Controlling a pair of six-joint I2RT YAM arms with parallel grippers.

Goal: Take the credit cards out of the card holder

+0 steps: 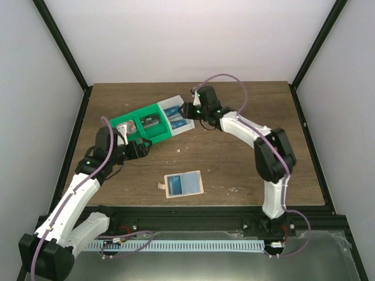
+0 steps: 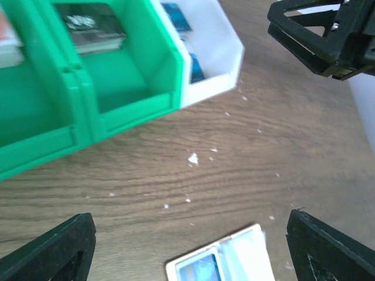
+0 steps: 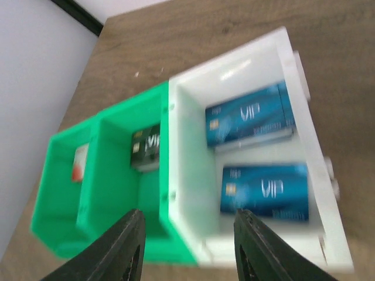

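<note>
Card holder point(image 1: 183, 184) lies open and flat on the table point(image 1: 246, 170), nearest the arm bases, tan tab point(image 1: 162, 185) sticking out its left side. The left half shows a blue patch; I can't tell if that's another card or just the lining.

Left gripper point(image 2: 190, 216) hovers just past the holder, between it and the green bin point(image 3: 58, 231). Jaws are wide with nothing in them.

Further back, right gripper point(image 3: 188, 216) hangs over the right edge of the white bin point(image 3: 187, 193), which touches the green one. Jaws are partly apart and empty.

My read is that this is the start of a transfer. To do it well:
- raise the right arm straight up before swinging it, so the fingers clear the bin wall and don't drag a card out
- check the holder's pockets from the wrist view before calling it done
- if a card is left, pin the holder with one gripper near the fold and slide the card out along the pocket with the other, because the sleeve looks light and would likely lift with the card

Two credit cards point(image 3: 249, 120) lie face up in the white bin, side by side and apart, not overlapping. They are glossy blue with light "VIP" lettering and a small pale chip mark at the left end. They look thin and slick, so they'd be hard to regrip flat. The dark card point(image 3: 146, 146) in the green bin isn't ours.
</note>
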